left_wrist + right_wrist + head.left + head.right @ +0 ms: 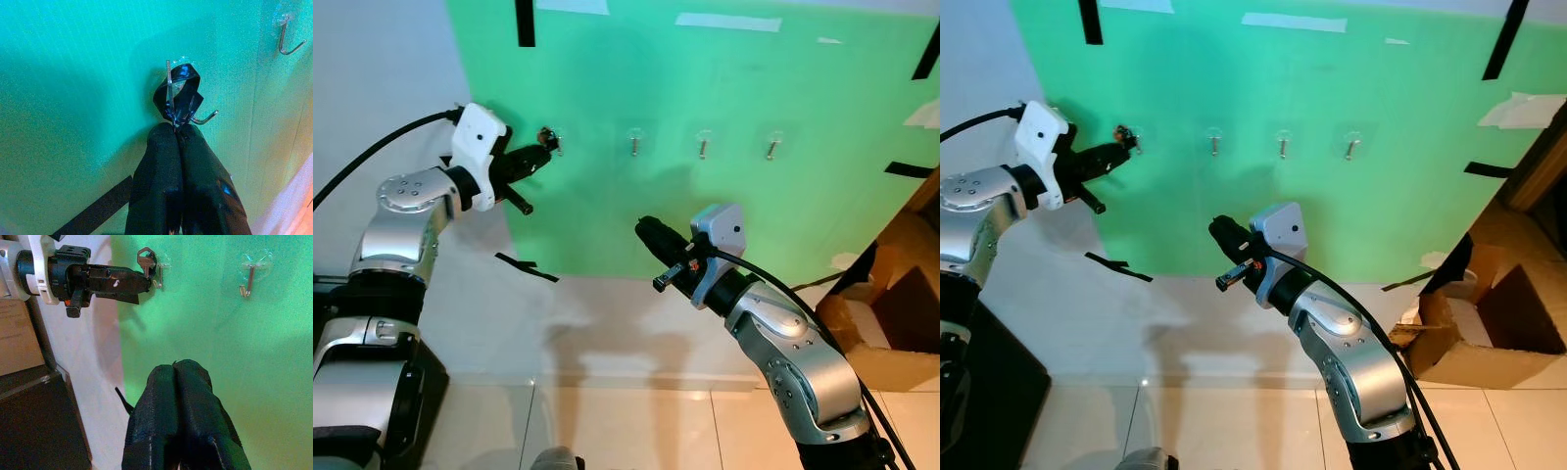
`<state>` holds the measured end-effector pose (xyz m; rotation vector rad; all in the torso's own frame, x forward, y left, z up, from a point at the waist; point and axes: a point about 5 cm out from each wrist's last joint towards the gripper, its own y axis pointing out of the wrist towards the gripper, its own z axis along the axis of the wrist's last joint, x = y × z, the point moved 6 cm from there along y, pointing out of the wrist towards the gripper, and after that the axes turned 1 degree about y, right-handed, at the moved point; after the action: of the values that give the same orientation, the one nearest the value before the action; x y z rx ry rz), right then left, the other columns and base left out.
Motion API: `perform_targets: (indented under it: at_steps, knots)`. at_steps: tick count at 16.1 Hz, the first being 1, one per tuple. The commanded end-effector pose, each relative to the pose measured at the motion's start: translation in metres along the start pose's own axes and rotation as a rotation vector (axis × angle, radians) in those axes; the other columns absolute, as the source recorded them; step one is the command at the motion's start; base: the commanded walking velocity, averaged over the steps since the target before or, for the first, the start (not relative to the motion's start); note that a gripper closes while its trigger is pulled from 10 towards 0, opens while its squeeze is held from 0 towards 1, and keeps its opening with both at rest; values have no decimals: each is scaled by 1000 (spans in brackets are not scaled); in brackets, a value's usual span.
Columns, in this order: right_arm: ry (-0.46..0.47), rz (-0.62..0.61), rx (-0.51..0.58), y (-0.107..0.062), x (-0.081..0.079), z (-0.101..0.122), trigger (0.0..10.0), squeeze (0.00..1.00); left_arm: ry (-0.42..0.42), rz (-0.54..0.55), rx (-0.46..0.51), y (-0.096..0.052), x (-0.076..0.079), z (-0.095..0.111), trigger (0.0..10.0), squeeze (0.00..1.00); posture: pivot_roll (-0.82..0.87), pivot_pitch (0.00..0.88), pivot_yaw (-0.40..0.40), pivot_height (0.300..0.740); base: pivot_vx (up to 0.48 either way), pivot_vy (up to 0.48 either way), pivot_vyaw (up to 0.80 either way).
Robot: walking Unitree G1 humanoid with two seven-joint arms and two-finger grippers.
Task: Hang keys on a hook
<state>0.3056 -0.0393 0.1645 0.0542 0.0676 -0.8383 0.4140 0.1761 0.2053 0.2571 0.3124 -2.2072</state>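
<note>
A green board (705, 215) on the wall carries a row of small clear-based metal hooks. My left gripper (538, 152) is raised to the leftmost hook (205, 118) and is shut on the keys (177, 95), a black loop with a key blade seen edge-on. The loop lies against the hook's base, and the hook's upturned tip sticks out beside it. From the right wrist, the key (145, 259) stands up just left of that hook (157, 280). My right gripper (648, 231) is shut on nothing, held lower in front of the board's middle.
Three more hooks (633, 144) (703, 146) (771, 148) run rightward, all bare. Black tape strips (526, 264) mark the board's edges. An open cardboard box (1489, 323) sits on the floor at the right, and a black cabinet (372, 392) stands at the lower left.
</note>
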Motion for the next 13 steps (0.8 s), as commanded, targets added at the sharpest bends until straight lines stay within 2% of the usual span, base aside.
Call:
perform_targets:
  at_steps: [1,6,10,13]
  knots:
    - [-7,9,0,1,-1,3,10000,0,34,-55,7,10,11,7,10000,0,23,0,4,740,0,0,0]
    - [-11,-1,-6,0,1,1,10000,0,107,-73,-45,2,14,-4,10000,0,15,0,15,740,0,0,0]
    - [-19,-11,-15,0,3,-1,10000,0,140,-23,-74,-13,1,-9,10000,0,21,0,8,740,0,0,0]
    - [-23,-9,-17,1,3,-1,10000,0,150,-20,-85,-16,-1,-11,10000,0,21,0,8,740,0,0,0]
